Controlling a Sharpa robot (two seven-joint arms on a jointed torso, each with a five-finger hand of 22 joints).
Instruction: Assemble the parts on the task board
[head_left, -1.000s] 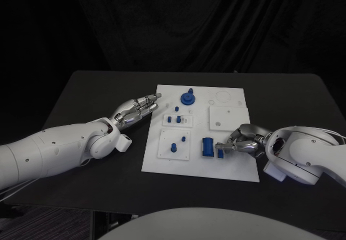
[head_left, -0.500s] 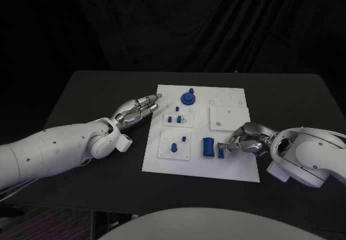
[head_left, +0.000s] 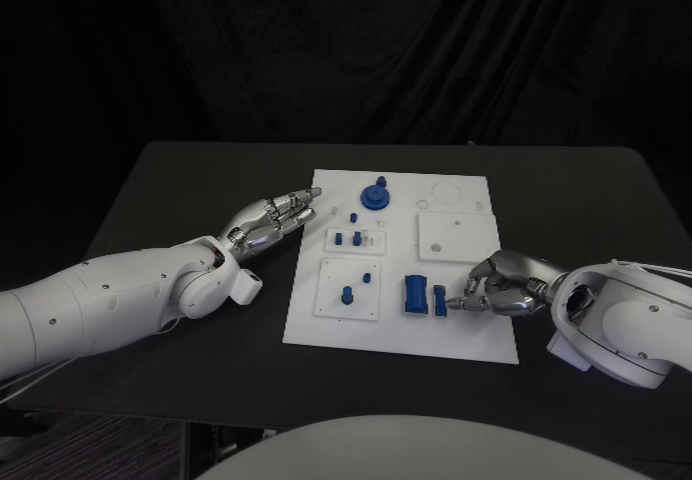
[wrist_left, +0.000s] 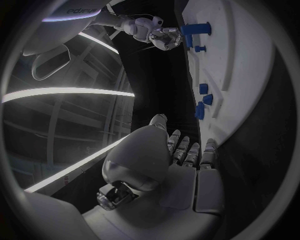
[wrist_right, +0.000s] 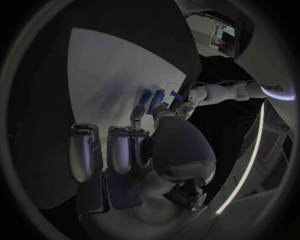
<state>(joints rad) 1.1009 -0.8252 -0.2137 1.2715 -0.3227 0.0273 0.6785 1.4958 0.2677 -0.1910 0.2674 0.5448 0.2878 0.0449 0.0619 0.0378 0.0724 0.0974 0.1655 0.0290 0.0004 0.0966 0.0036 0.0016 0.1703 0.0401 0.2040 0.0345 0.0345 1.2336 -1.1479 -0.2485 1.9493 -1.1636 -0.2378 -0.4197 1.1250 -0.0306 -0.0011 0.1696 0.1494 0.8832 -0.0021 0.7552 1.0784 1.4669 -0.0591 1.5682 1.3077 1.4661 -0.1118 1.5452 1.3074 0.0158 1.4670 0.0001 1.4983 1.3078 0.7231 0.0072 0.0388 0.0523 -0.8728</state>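
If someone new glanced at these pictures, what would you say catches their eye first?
Probably the white task board mid-table, dotted with small blue parts such as the round blue part near its far edge. Next, the right hand at the board's right edge, fingertips beside a blue block; the left hand lies at its left edge.

board: flat white rectangular task board (head_left: 476, 330), centre of frame
parts: small blue plastic pieces (head_left: 346, 295) upright across it; round blue knob (head_left: 376, 196) near its upper edge

Upside-down lettering, perhaps "sharpa", on the robot's white body in one wrist view; the same lettering in the other.
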